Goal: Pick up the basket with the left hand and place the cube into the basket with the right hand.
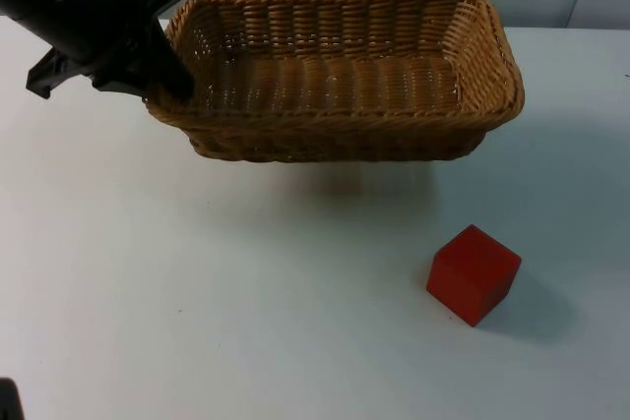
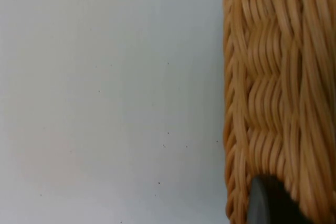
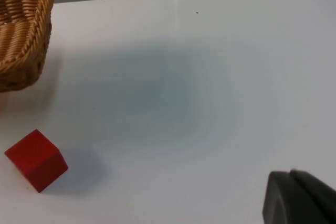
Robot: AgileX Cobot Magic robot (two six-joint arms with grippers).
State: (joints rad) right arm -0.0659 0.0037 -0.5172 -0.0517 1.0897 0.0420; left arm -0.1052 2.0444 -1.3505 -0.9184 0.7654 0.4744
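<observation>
While the basket: the wicker basket (image 1: 335,76) hangs tilted and lifted off the white table (image 1: 197,292), its shadow lying on the surface below its near wall, and it has nothing inside
Cube: the red cube (image 1: 473,273) sits on the table well apart from the basket, on the near side of the basket's right end, one corner turned toward the camera; the right wrist view shows the cube (image 3: 35,159) with its own shadow and the basket's corner (image 3: 23,30) beyond it
Left gripper: the left gripper (image 1: 169,81) pinches the basket's left short wall, one finger inside the rim and one outside; in the left wrist view a black fingertip (image 2: 270,203) lies against the weave of the basket (image 2: 278,93), with bare table alongside
Right gripper: it waits off to the cube's far side from the basket, a black fingertip (image 3: 299,198) standing well apart from the cube; its fingers are pressed together
Step in hand: by the look of it the first half, the lift with the left arm, is done, and the cube's turn has not yet begun
Next move: the right arm would need to come over the cube, line its fingers across two flat faces, not the turned corner, grip it and carry it over the basket's rim to the open middle, while the left arm holds the basket level enough to catch it
</observation>
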